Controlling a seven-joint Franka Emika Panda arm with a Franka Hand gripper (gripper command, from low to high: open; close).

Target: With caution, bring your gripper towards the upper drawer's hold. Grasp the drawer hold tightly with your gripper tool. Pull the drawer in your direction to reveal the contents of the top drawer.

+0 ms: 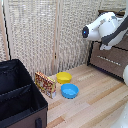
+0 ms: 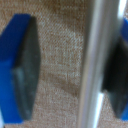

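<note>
Pincer: open, nothing clamped. In the wrist view one blue finger pad stands well clear of the bar on one side; the other pad sits just beside it on the opposite side. Whether that nearer pad touches the metal is too blurred to tell.

Drawer hold: the slim silver bar runs straight through the gap between the two pads, its long axis crossing the closing direction of the fingers. It lies off-centre in the gap, much closer to one pad than the other.

Top drawer: on the exterior view's far right, a dark brown front. The arm's white wrist is up against it and hides the handle from that camera. Behind the bar in the wrist view is a brown, grainy surface, presumably the drawer front.

Key relation: the bar is already bracketed by the fingers, so the coming move looks like a closing one, not a further approach. Because the bar is off-centre, the near pad would meet it first and the far pad would have to travel most of the gap.

Pull direction: judged from the exterior view, the drawer would come out toward the left, over the wooden tabletop.

Other things: a yellow bowl, a blue bowl, a small printed box and a black fabric case sit at near left, well apart from the drawer.

Risk: an uneven close could nudge the wrist sideways before the grip firms up.
</note>
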